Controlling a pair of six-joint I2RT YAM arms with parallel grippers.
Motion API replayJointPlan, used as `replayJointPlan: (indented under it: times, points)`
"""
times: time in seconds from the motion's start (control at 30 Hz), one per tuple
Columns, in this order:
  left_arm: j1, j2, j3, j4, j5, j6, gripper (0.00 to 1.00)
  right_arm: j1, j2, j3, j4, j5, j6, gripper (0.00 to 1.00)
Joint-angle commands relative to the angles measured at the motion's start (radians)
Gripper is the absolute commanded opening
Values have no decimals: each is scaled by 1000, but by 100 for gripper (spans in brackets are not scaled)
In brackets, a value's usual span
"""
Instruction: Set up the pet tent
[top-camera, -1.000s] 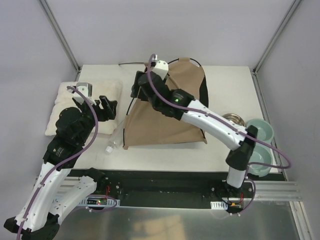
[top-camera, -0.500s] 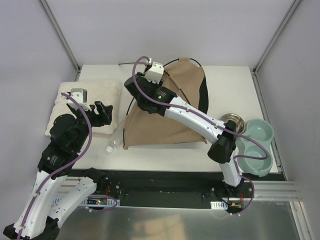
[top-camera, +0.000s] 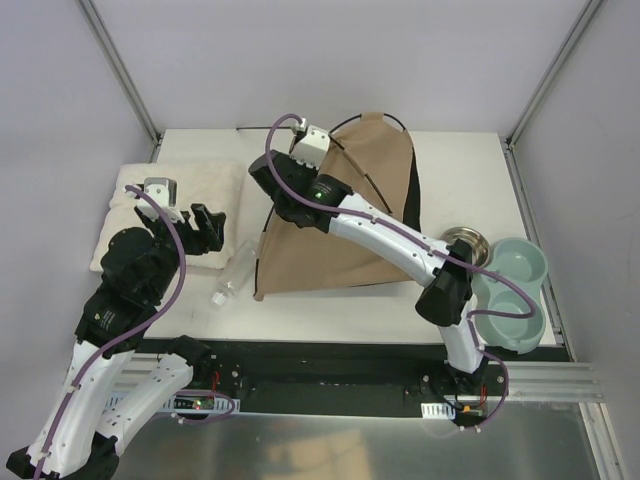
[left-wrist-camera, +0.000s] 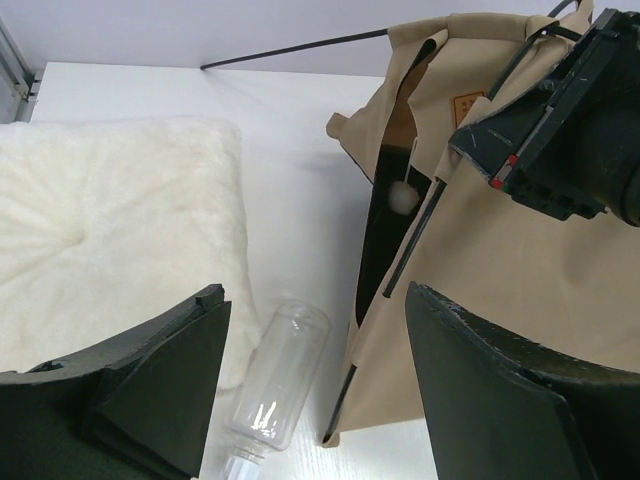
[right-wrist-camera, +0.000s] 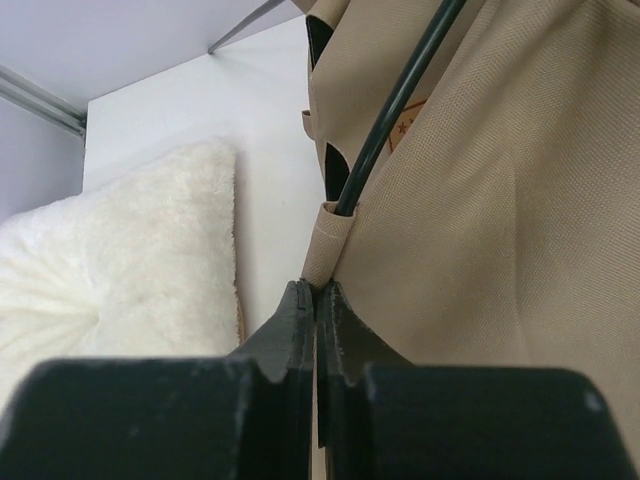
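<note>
The pet tent (top-camera: 340, 230) lies half-raised at mid table, tan fabric with black lining and thin black poles. My right gripper (top-camera: 268, 195) reaches over its left edge. In the right wrist view the right gripper (right-wrist-camera: 315, 290) is shut on the tan sleeve at the tent (right-wrist-camera: 480, 220) edge, where a black pole (right-wrist-camera: 395, 105) enters. My left gripper (top-camera: 210, 225) hovers open left of the tent. From the left wrist, the left gripper (left-wrist-camera: 315, 295) is over a clear bottle (left-wrist-camera: 280, 370), with the tent (left-wrist-camera: 500, 270), its white pompom (left-wrist-camera: 403, 196) and brown label (left-wrist-camera: 468, 103) ahead.
A cream fluffy pillow (top-camera: 180, 190) lies at the table's left. The clear bottle (top-camera: 232, 275) lies between pillow and tent. A steel bowl (top-camera: 465, 240) and a green double bowl (top-camera: 515, 290) sit at the right edge. A black pole (left-wrist-camera: 300, 50) sticks out left from the tent at the back.
My right gripper has shut on the tent's left edge sleeve. The tent's lower left corner has drawn in to the right. The left arm pulled back slightly, then held still.
</note>
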Motion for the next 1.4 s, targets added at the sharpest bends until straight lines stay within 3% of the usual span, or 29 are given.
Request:
replayJointPlan:
  times: [0.0,0.23,0.6,0.83,1.0,1.37]
  points:
    - [8,-1,41,22,-3,24,73,-6,-119,-63,78,17,-102,0]
    - [8,-2,53,22,2,33,73,-19,-289,-241,309,-59,-303,0]
    - [8,9,66,22,24,36,74,-101,-552,-500,569,-223,-407,0]
    - [8,13,95,13,36,63,75,-210,-653,-604,570,-516,-424,0]
    - [8,16,101,10,51,58,75,-300,-693,-652,463,-771,-474,0]
    - [7,29,104,8,59,52,75,-308,-644,-646,210,-808,-410,0]
